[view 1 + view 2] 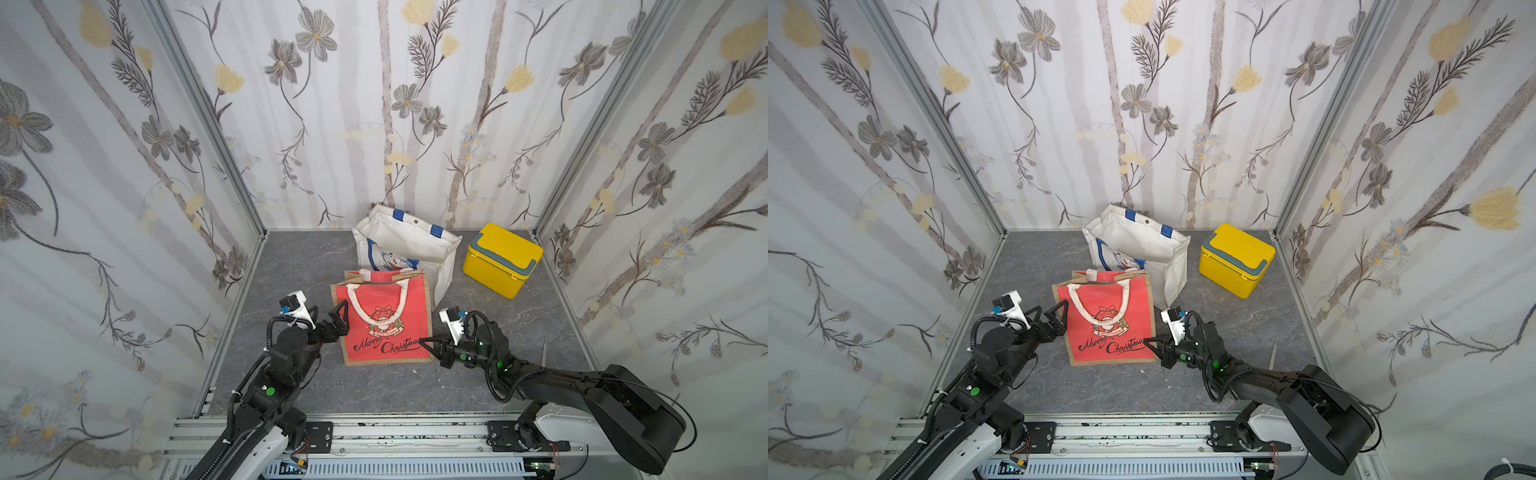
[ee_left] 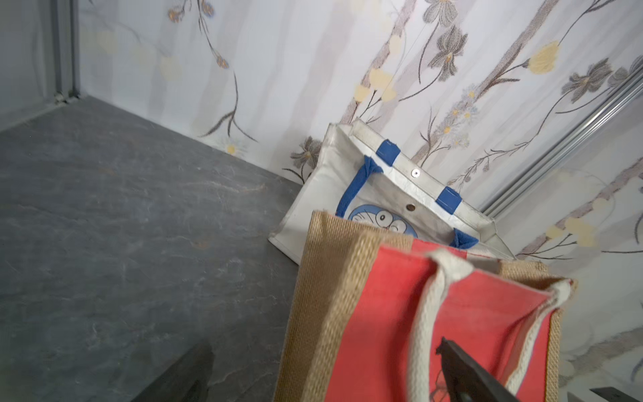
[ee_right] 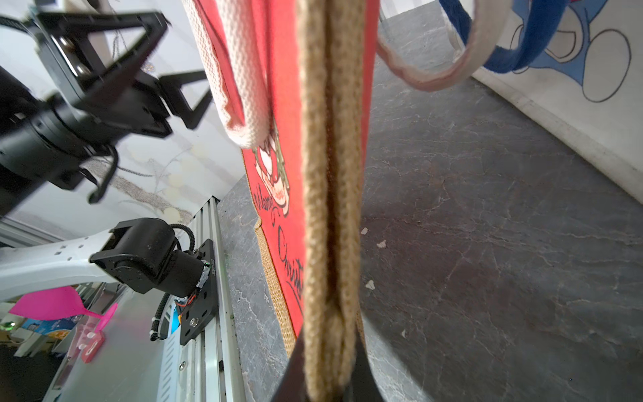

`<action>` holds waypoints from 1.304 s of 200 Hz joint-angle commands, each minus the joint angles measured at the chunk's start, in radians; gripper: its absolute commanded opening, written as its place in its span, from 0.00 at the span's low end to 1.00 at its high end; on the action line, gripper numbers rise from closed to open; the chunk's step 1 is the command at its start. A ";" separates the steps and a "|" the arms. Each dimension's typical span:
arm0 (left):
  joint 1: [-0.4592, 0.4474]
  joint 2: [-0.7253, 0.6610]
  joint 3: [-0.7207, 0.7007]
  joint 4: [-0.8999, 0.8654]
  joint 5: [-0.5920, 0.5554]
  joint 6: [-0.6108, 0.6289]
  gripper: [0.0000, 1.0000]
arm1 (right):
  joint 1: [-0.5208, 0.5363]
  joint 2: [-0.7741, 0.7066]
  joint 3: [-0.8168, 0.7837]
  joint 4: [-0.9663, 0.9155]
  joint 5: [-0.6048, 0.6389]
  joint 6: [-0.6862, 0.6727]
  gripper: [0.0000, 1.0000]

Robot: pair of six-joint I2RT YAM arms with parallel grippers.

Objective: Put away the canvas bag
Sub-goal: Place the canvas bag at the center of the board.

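right gripper [image 1: 426, 343]: clamped on the burlap side edge of the red bag [image 1: 384, 324], low down
left gripper [image 1: 338, 319]: jaws wide apart, just beside the bag's opposite edge, holding nothing
red bag: upright, flattened, mid table [image 1: 291, 266], between both grippers
writing: "Merry Christmas", black script under a Santa picture
material: red cloth, coarse tan burlap trim, thick white woven handles
white bag [image 1: 407, 245]: just behind, open, blue handles, blue cartoon face
yellow box [image 1: 503, 259]: hard, rounded, grey trim, beside the white bag
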 commanded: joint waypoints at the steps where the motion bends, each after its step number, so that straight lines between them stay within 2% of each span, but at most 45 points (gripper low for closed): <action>1: -0.001 -0.013 -0.109 0.246 0.103 -0.097 1.00 | 0.000 0.004 0.009 -0.002 0.001 0.045 0.02; 20: 0.000 0.027 -0.176 0.324 0.110 -0.103 1.00 | 0.000 -0.003 0.014 -0.015 0.004 0.041 0.02; 33: 0.000 0.103 -0.211 0.410 0.162 -0.122 1.00 | 0.002 -0.009 0.020 -0.028 0.008 0.039 0.02; 38: -0.001 0.136 -0.221 0.448 0.191 -0.133 0.97 | 0.002 -0.013 0.022 -0.039 0.012 0.035 0.02; 50: -0.002 0.207 -0.248 0.551 0.254 -0.165 0.85 | 0.003 -0.022 0.032 -0.067 0.023 0.027 0.02; 61: -0.010 0.263 -0.265 0.638 0.292 -0.189 0.69 | 0.008 -0.032 0.037 -0.092 0.036 0.018 0.02; 77: -0.027 0.331 -0.255 0.689 0.326 -0.183 0.50 | 0.016 -0.040 0.042 -0.107 0.053 0.011 0.01; 98: -0.052 0.321 -0.238 0.636 0.281 -0.172 0.19 | 0.030 -0.033 0.059 -0.128 0.064 0.005 0.00; 108: -0.059 0.281 -0.225 0.565 0.247 -0.170 0.07 | 0.047 -0.028 0.067 -0.137 0.077 0.001 0.00; 113: -0.062 0.255 -0.213 0.518 0.226 -0.173 0.05 | 0.059 -0.025 0.073 -0.144 0.088 -0.002 0.00; 132: -0.074 0.150 -0.188 0.363 0.171 -0.194 0.05 | 0.107 -0.007 0.102 -0.166 0.123 -0.017 0.01; 146: -0.074 0.091 -0.158 0.168 0.067 -0.270 0.06 | 0.120 0.024 0.124 -0.178 0.147 -0.023 0.03; 163: -0.074 0.054 -0.161 0.033 -0.005 -0.352 0.23 | 0.159 0.081 0.151 -0.187 0.169 -0.030 0.02; 170: -0.074 0.042 -0.182 0.030 -0.014 -0.378 0.27 | 0.159 0.107 0.164 -0.196 0.173 -0.033 0.02; 199: -0.074 0.037 -0.216 0.014 -0.088 -0.408 0.33 | 0.164 0.194 0.198 -0.234 0.184 -0.061 0.02; 213: -0.073 0.055 -0.224 0.026 -0.119 -0.409 0.52 | 0.164 0.213 0.208 -0.273 0.216 -0.088 0.03; 228: -0.072 0.099 -0.238 0.069 -0.121 -0.415 0.65 | 0.164 0.227 0.219 -0.316 0.248 -0.120 0.05; 241: -0.071 0.156 -0.258 0.153 -0.081 -0.413 0.70 | 0.165 0.240 0.226 -0.327 0.262 -0.139 0.08; 251: -0.071 0.212 -0.267 0.213 -0.051 -0.409 0.72 | 0.163 0.254 0.231 -0.325 0.264 -0.148 0.14; 261: -0.072 0.264 -0.256 0.220 -0.042 -0.412 0.73 | 0.163 0.266 0.240 -0.326 0.270 -0.156 0.18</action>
